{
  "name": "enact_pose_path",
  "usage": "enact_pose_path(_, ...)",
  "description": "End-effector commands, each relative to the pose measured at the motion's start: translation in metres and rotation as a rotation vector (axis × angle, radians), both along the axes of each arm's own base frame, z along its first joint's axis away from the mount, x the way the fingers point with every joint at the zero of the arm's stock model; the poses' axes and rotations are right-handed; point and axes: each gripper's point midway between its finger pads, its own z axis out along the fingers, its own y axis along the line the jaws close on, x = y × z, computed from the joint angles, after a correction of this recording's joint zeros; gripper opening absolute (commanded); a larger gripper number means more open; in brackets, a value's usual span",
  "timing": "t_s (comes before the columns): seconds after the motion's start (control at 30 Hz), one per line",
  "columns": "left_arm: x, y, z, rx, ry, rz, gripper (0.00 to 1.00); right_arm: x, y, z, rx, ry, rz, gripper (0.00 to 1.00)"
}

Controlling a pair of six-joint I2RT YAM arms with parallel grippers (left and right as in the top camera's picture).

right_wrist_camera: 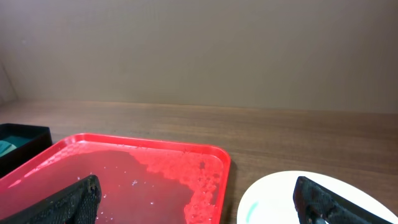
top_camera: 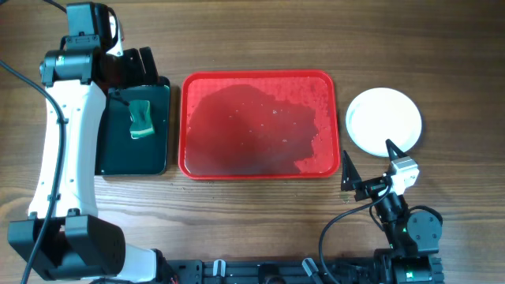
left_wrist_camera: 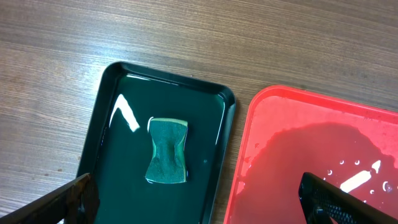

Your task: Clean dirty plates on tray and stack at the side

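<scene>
The red tray [top_camera: 260, 88] lies in the middle of the table, wet with water and foam, with no plate on it. A white round plate [top_camera: 384, 118] sits on the table right of the tray; I cannot tell whether others lie under it. In the right wrist view the plate [right_wrist_camera: 283, 196] shows a small teal mark near its near edge. My right gripper [top_camera: 369, 162] is open and empty, just in front of the plate. My left gripper [top_camera: 136, 69] is open and empty above the far end of the black tray.
The smaller black tray [top_camera: 162, 150] lies left of the red tray and holds water and a green sponge [top_camera: 142, 118]. The left wrist view shows the sponge [left_wrist_camera: 166, 152], the black tray [left_wrist_camera: 102, 106] and the red tray's edge [left_wrist_camera: 249, 124].
</scene>
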Motion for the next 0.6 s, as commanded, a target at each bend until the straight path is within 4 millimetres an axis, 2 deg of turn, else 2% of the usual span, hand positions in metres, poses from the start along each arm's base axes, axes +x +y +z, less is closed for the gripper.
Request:
enact_pose_path(0.0,-0.005,-0.004,0.020,0.037,-0.050,-0.011,1.00,0.000,-0.002,0.002,-0.011,-0.015,-0.012,1.00)
enact_pose_path(0.03,-0.013,0.002,0.039,0.123,-0.090,0.016,1.00,0.000,-0.002,0.002,-0.011,-0.015,-0.012,1.00)
enact_pose_path(0.07,-0.027,-0.001,0.068,0.211,-0.171,0.030,1.00,0.000,-0.002,0.002,-0.011,-0.015,-0.011,1.00)
enact_pose_path(0.1,-0.035,-0.006,0.084,0.232,-0.245,0.028,1.00,0.000,-0.002,0.002,-0.011,-0.015,-0.012,1.00)
enact_pose_path(0.17,-0.045,-0.018,0.101,0.197,-0.370,0.004,1.00,0.000,-0.002,0.002,-0.011,-0.015,-0.012,1.00)
enact_pose_path(0.23,-0.061,-0.042,0.110,0.053,-0.590,-0.091,1.00,0.000,-0.002,0.002,-0.011,-0.015,-0.012,1.00)
enact_pose_path(0.3,-0.079,-0.054,0.111,-0.039,-0.795,-0.172,1.00,0.000,-0.002,0.002,-0.011,-0.015,-0.012,1.00)
enact_pose_path(0.33,-0.086,-0.054,0.107,-0.047,-0.850,-0.182,1.00,0.000,-0.002,0.002,-0.011,-0.015,-0.012,1.00)
enact_pose_path(0.4,-0.113,-0.050,0.082,-0.037,-0.959,-0.175,1.00,0.000,-0.002,0.002,-0.011,-0.015,-0.012,1.00)
enact_pose_path(0.47,-0.135,-0.046,0.044,-0.032,-0.975,-0.166,1.00,0.000,-0.002,0.002,-0.011,-0.015,-0.012,1.00)
enact_pose_path(0.53,-0.147,-0.046,0.008,-0.032,-0.963,-0.166,1.00,0.000,-0.002,0.002,-0.011,-0.015,-0.012,1.00)
enact_pose_path(0.57,-0.149,-0.046,-0.001,-0.030,-0.966,-0.163,1.00,0.000,-0.002,0.002,-0.011,-0.015,-0.012,1.00)
